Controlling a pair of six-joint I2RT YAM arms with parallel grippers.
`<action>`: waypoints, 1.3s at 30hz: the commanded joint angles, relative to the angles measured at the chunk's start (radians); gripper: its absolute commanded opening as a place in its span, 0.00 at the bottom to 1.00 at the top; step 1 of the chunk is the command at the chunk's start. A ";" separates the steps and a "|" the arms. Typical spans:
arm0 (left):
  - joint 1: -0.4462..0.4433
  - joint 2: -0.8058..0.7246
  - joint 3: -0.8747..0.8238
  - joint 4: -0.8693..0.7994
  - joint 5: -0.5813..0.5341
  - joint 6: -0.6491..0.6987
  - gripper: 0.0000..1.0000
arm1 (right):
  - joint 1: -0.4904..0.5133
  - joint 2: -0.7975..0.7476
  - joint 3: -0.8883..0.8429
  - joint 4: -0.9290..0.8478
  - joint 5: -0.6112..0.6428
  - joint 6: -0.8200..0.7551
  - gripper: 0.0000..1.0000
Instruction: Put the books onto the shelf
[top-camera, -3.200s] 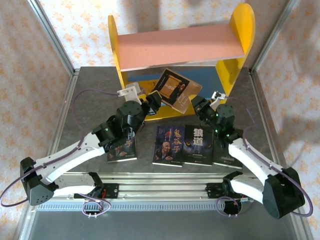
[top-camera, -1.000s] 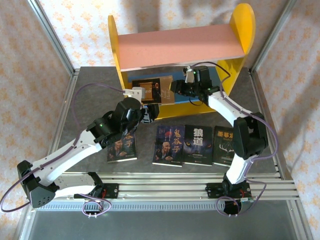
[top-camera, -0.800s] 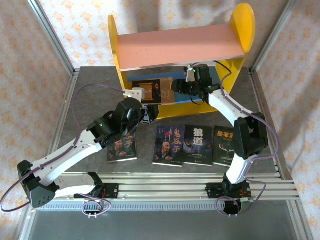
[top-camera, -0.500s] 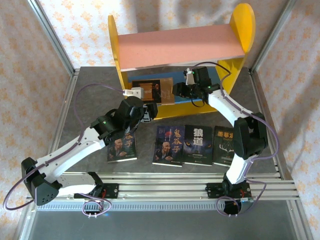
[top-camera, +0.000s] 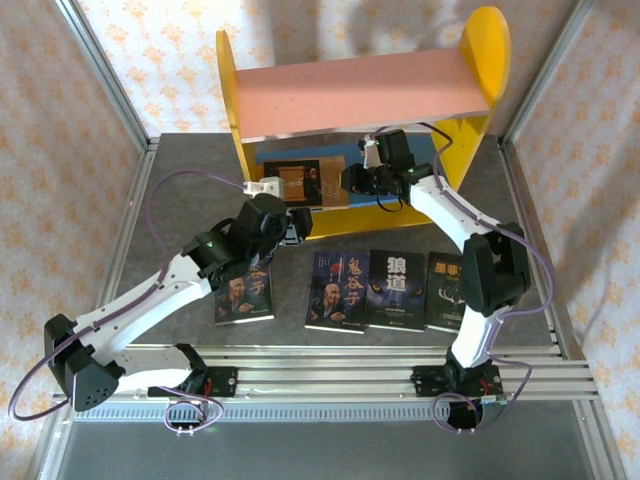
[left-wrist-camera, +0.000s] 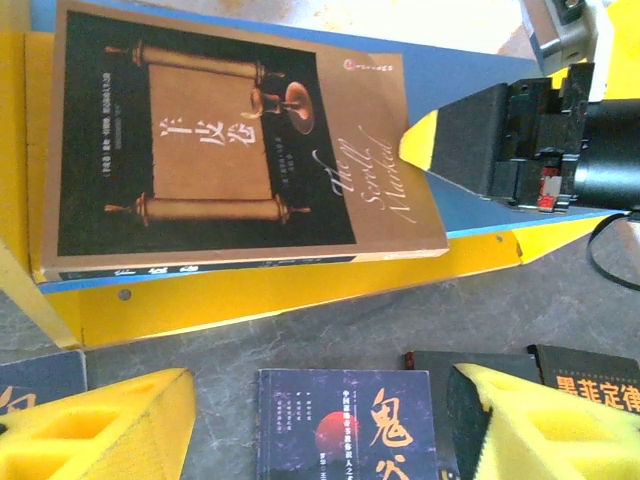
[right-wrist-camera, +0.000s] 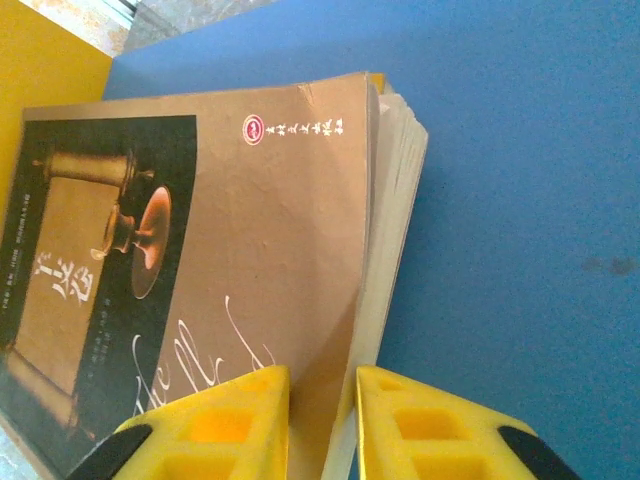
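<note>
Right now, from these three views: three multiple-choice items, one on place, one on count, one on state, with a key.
1. Where does the tan book lie?
A) on the pink top board
B) flat on the blue lower board
C) upright against a yellow side panel

2. How many books lie on the table?
A) two
B) three
C) four

3. How is the left tool?
A) open, empty
B) shut on a book
C) shut, empty

Key:
1 B: both wrist views show its cover face up on the blue board.
2 C: the top view shows four dark covers in a row in front of the yellow base.
3 A: its yellow fingers stand wide apart with nothing between them.
</note>
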 joint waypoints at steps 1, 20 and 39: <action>0.012 -0.020 -0.004 -0.022 -0.014 -0.008 0.68 | 0.011 0.017 0.045 -0.020 0.022 -0.009 0.19; 0.020 -0.003 0.004 -0.029 -0.002 -0.004 0.68 | 0.015 0.050 0.069 0.019 0.006 0.042 0.16; 0.027 -0.006 -0.004 -0.036 -0.004 -0.002 0.68 | 0.026 0.050 0.048 0.077 0.023 0.117 0.16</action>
